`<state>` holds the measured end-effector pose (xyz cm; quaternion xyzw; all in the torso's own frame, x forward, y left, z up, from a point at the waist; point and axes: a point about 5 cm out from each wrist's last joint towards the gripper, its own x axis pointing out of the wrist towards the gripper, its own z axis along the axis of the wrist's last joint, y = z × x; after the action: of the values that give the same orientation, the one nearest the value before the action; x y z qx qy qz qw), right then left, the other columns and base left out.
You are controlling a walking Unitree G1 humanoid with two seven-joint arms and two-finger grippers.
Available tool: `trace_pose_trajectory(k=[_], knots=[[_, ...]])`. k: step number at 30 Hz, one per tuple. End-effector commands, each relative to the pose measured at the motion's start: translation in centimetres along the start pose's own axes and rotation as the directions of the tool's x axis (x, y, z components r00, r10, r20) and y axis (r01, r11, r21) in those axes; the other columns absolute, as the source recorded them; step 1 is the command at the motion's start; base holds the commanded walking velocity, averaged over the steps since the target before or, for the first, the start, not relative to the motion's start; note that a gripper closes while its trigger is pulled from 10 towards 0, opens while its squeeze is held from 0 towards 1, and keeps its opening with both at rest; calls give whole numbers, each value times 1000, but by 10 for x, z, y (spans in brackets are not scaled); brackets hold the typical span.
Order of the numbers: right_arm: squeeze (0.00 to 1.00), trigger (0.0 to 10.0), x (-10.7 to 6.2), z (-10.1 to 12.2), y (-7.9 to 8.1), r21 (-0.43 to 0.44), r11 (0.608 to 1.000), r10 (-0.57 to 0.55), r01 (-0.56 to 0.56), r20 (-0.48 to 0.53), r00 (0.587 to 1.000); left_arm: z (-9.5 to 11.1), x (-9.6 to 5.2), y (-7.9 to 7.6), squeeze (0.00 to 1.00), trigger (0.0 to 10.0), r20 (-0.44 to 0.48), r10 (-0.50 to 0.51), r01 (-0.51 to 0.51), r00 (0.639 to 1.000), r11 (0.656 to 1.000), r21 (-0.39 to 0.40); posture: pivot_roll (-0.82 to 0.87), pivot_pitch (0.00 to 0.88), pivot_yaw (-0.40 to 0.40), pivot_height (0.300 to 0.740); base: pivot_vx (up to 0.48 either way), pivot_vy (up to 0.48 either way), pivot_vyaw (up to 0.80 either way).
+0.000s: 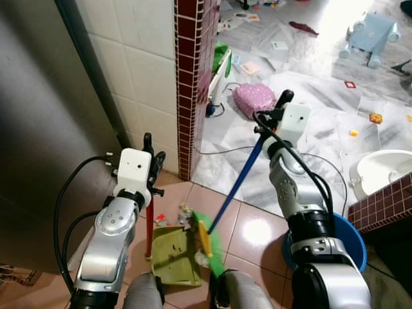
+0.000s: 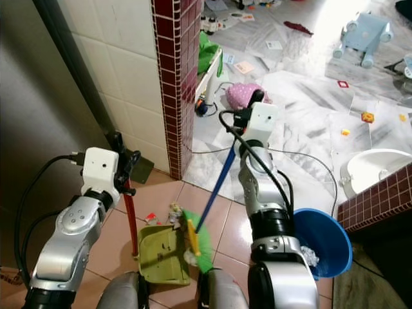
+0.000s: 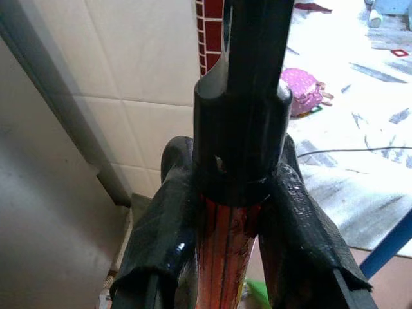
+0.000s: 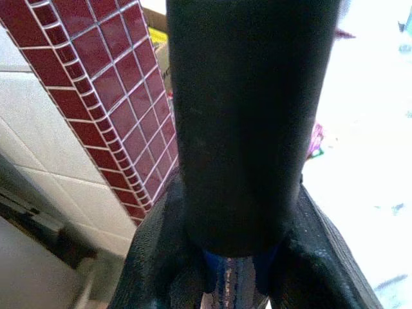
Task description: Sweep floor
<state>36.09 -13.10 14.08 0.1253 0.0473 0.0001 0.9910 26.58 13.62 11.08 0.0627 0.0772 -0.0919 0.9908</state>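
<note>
My left gripper (image 1: 152, 154) is shut on the red handle (image 1: 149, 222) of an olive-green dustpan (image 1: 174, 252) that rests on the pink tiles in front of my feet. My right gripper (image 1: 277, 109) is shut on the black top of a broom's blue handle (image 1: 238, 183). The broom slants down to its green bristle head (image 1: 212, 241), which lies at the dustpan's right edge. Small bits of litter (image 1: 183, 212) lie just beyond the pan. In the left wrist view both fingers (image 3: 161, 219) clamp the red handle (image 3: 222, 257); the right wrist view has the blue handle (image 4: 232, 280) between the fingers.
A white tiled wall and a dark red brick pillar (image 1: 193, 77) stand straight ahead. A blue bucket (image 1: 353, 248) sits by my right side, next to a low red-tiled ledge (image 1: 386, 203) and a white basin (image 1: 383, 167). The marble floor beyond holds a pink bag (image 1: 254, 98), cables, toys and scattered paper.
</note>
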Motion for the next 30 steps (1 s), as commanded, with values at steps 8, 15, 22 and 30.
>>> trace_pose_trajectory(k=[8,15,22,30], knots=[[0,10000,5,24,8,137,990,22,-24,14,1000,-12,2,-6,0,10000,-48,-19,19,999,1000,-13,-1,125,-64,740,0,0,0],[0,10000,6,41,12,68,997,32,-35,36,999,-11,2,-5,0,10000,-42,-16,15,999,1000,-15,0,123,-64,740,0,0,0],[0,10000,6,56,5,-5,1000,12,-11,113,994,-7,1,-8,0,10000,-13,-42,41,999,999,-27,0,127,-61,740,0,0,0],[0,10000,5,66,-4,-81,997,3,12,181,983,-7,0,-10,0,10000,-4,-57,57,998,998,-30,2,126,-60,740,0,0,0]])
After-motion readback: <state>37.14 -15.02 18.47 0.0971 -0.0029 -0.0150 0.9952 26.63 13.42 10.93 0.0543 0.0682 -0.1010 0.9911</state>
